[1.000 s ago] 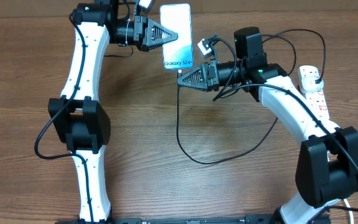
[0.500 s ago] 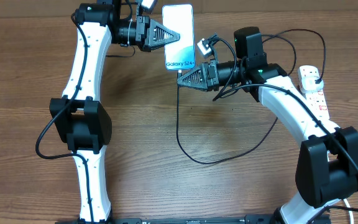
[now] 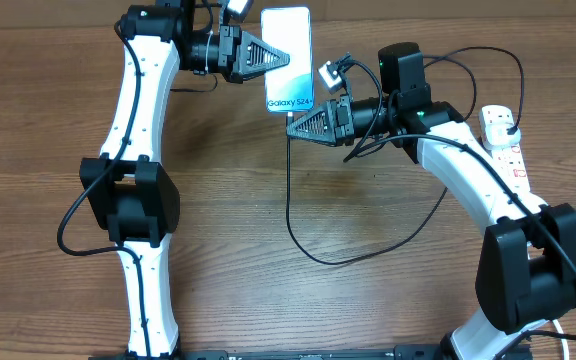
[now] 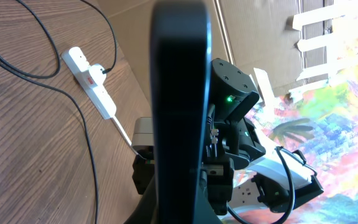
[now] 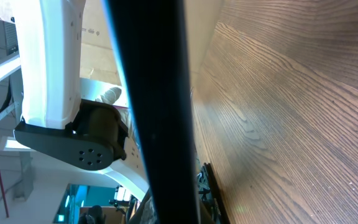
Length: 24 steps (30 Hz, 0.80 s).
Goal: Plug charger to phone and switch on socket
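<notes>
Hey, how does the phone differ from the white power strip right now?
The phone shows a lit light-blue screen; the power strip is white with red switches. The phone is gripped by the left pincer; the power strip lies free near the table's right edge. Both are elongated rectangles.

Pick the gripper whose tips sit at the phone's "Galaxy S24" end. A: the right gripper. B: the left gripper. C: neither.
A: seen from overhead, the right gripper, shut on the end of the charger, points at the lower edge of the phone, while the left gripper clamps its side higher up.
</notes>
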Available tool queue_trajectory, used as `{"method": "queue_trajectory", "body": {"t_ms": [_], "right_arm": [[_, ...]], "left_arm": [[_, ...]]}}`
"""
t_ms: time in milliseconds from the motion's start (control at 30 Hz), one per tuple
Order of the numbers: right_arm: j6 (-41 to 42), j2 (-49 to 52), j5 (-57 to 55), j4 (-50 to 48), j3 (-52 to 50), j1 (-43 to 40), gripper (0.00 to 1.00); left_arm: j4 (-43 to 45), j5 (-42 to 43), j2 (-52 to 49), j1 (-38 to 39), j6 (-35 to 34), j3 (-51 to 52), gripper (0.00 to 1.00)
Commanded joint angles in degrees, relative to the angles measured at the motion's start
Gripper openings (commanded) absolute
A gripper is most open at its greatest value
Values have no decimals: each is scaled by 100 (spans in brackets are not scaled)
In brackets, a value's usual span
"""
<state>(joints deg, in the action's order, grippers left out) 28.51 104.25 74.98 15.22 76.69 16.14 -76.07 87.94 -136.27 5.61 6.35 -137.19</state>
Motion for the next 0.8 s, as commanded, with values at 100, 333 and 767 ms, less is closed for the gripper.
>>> {"method": "queue_trajectory", "body": {"t_ms": [100, 333, 767], "right_arm": [[-4, -68, 13, -57, 31, -90, 4], [-4, -68, 13, -81, 31, -90, 4], [0, -68, 17, -146, 31, -92, 4]], "left_arm": [[-17, 275, 251, 74, 70, -70, 4], [-15, 275, 251, 74, 74, -70, 4], [-17, 275, 251, 74, 136, -70, 4]]}}
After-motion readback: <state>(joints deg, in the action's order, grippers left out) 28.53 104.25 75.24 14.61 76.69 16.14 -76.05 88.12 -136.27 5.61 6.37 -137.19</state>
